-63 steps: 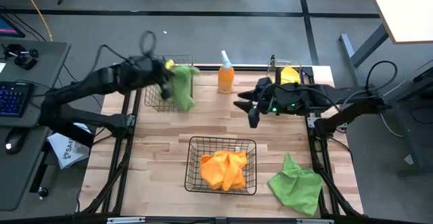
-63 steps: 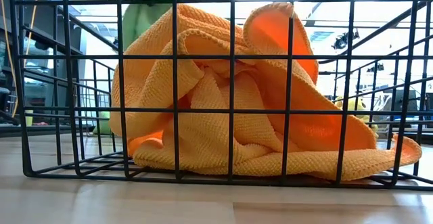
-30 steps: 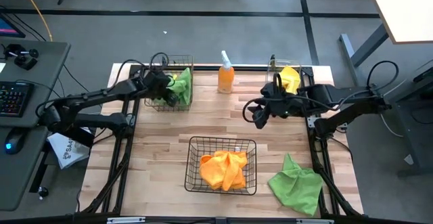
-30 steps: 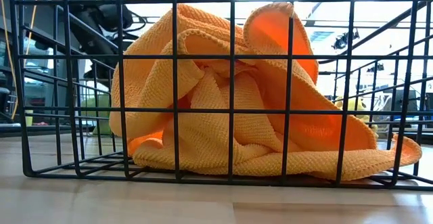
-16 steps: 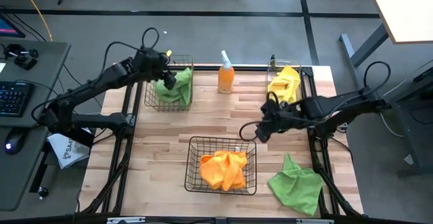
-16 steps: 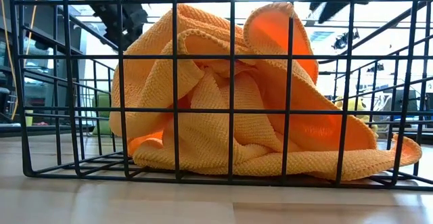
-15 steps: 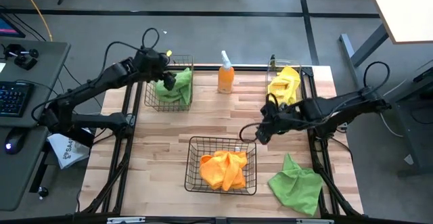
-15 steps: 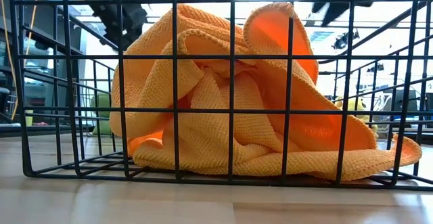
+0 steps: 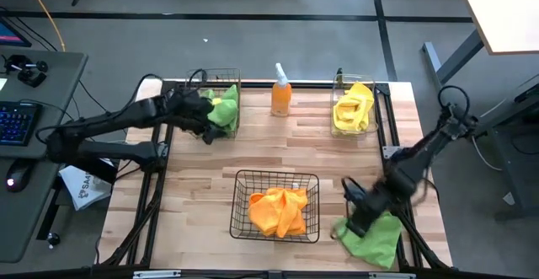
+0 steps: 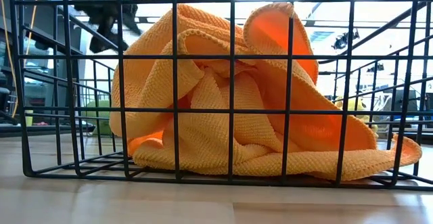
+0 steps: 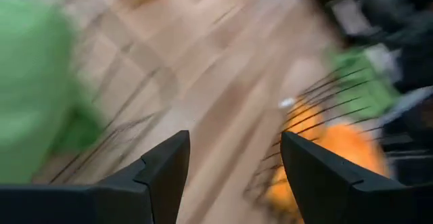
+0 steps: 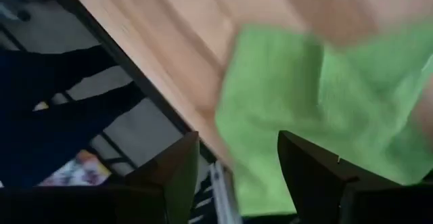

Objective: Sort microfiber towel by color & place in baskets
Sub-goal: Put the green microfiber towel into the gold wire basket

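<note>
A green towel [image 9: 224,106] lies in the taller wire basket [image 9: 195,130] at the far left. My left gripper [image 9: 210,130] stands open and empty just beside that basket's near side; its fingers [image 11: 162,170] frame bare table. A second green towel [image 9: 375,238] lies flat at the near right, and my right gripper [image 9: 352,222] is open over its left edge [image 12: 270,109]. An orange towel [image 9: 278,210] fills the wide wire basket [image 9: 239,203]. A yellow towel [image 9: 352,106] sits in the clear bin [image 9: 337,126]. My right gripper is low over the near-right green towel's left edge [image 12: 237,122], fingers pointing down and apart. Whether they touch the cloth I cannot tell.
An orange spray bottle [image 9: 280,92] stands at the far edge between the tall basket and the clear bin. The wide basket [image 10: 174,116] fills the low view, with the left arm [image 10: 101,11] behind it. Bare wood lies between the baskets.
My left gripper has let go of the green towel over the tall basket and moved down to its near side; the green towel now lies inside. My right gripper has swung from the table's middle toward the near right corner and gone down over the loose green towel.
</note>
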